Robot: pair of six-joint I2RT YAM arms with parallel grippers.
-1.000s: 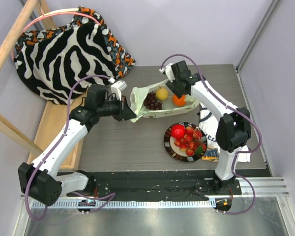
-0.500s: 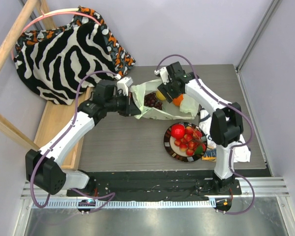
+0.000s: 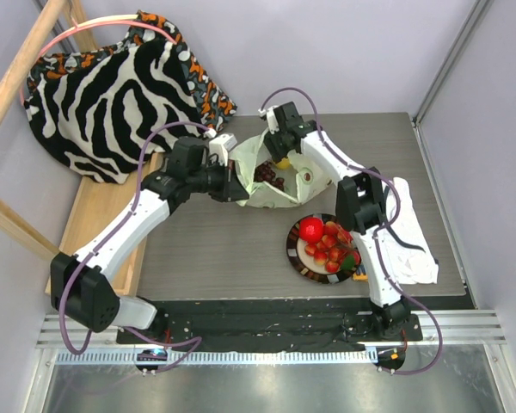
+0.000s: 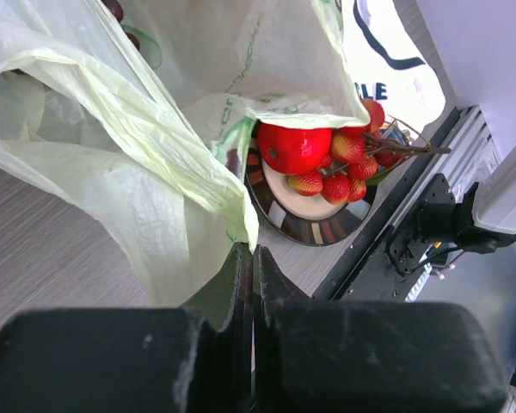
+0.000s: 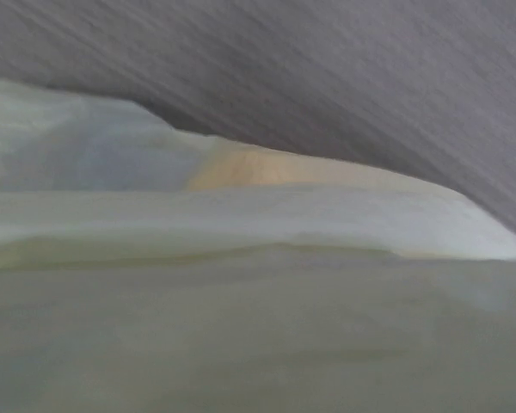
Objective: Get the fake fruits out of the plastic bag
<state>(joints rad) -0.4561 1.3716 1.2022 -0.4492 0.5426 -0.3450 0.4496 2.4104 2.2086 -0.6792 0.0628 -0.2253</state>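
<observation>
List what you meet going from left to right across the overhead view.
Zebra cloth → plastic bag → plate → white shirt.

The plastic bag (image 3: 279,198) is a translucent pale green-white with faint green print. In it show a dark purple grape bunch (image 3: 265,175) and a yellow fruit (image 3: 282,161). The apple (image 3: 310,229) and strawberries (image 3: 331,251) are glossy red, and the plate (image 3: 291,249) has a rim striped brown and cream. The worktop (image 3: 206,249) is grey woodgrain. The zebra-striped cloth (image 3: 112,95) is black and white.
</observation>
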